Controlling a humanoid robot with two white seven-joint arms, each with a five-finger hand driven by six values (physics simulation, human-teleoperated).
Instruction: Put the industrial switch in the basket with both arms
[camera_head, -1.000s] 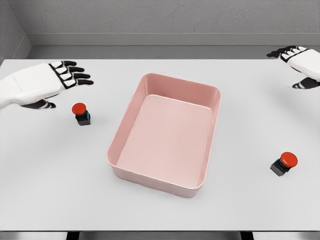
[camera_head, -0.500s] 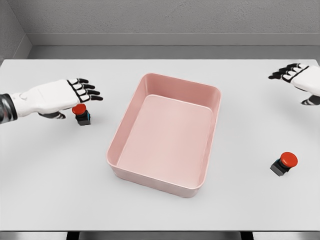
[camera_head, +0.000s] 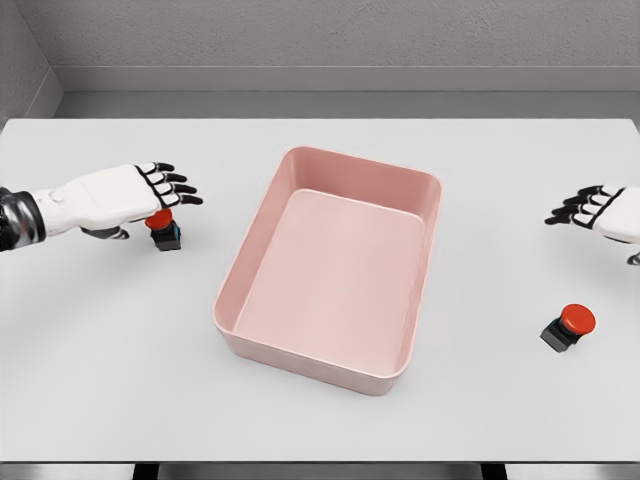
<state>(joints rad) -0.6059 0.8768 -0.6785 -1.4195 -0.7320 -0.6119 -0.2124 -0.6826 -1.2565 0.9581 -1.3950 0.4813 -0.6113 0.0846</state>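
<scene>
Your left hand (camera_head: 120, 195) hovers with fingers spread right over the left industrial switch (camera_head: 164, 231), placed for a grasp from above; it may already touch the red cap, though the view can't settle that. Your right hand (camera_head: 600, 210), also released and empty, sits well apart from the right industrial switch (camera_head: 567, 327). The pink basket (camera_head: 262, 240) lies empty between them, reachable from either side. All rest on a plain white table (camera_head: 100, 380) before a grey wall (camera_head: 320, 35).

Matt pink plastic basket (camera_head: 300, 351), smooth white table (camera_head: 520, 410)
</scene>
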